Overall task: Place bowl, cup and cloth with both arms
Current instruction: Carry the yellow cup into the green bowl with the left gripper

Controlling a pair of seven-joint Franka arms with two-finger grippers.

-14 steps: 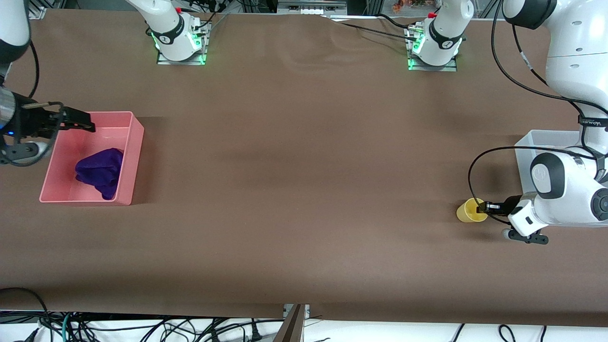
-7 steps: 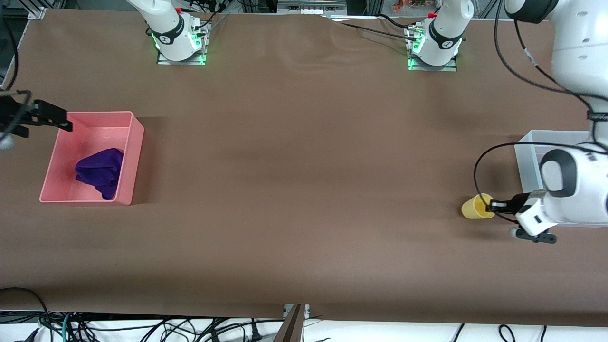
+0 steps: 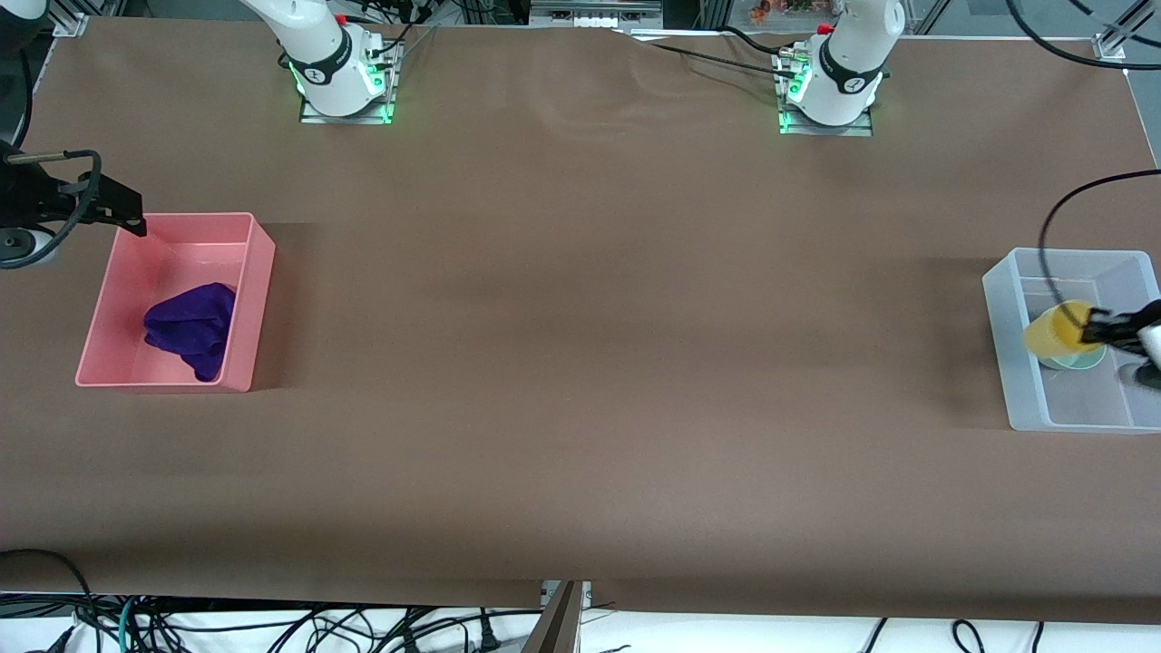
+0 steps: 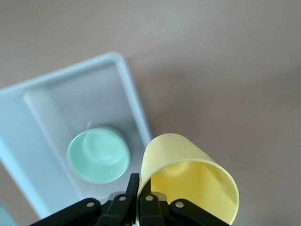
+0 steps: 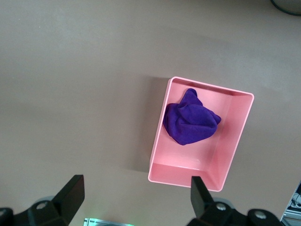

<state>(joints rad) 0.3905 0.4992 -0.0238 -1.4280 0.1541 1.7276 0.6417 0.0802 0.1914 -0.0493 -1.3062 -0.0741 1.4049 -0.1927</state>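
My left gripper is shut on the rim of the yellow cup and holds it tilted in the air over the clear bin. In the left wrist view the fingers pinch the cup wall, one inside and one outside. The mint-green bowl sits in the bin, and in the front view it is partly hidden by the cup. The purple cloth lies rumpled in the pink bin. My right gripper is open and empty, up over that bin's corner; it also shows in the right wrist view.
The clear bin's rim stands at the left arm's end of the table. The pink bin with the cloth stands at the right arm's end. Brown table cover lies between them. Arm bases stand along the table's top edge.
My left gripper lifted the yellow cup off the table and carried it over the clear bin. My right gripper rose a little, staying over the pink bin's corner.
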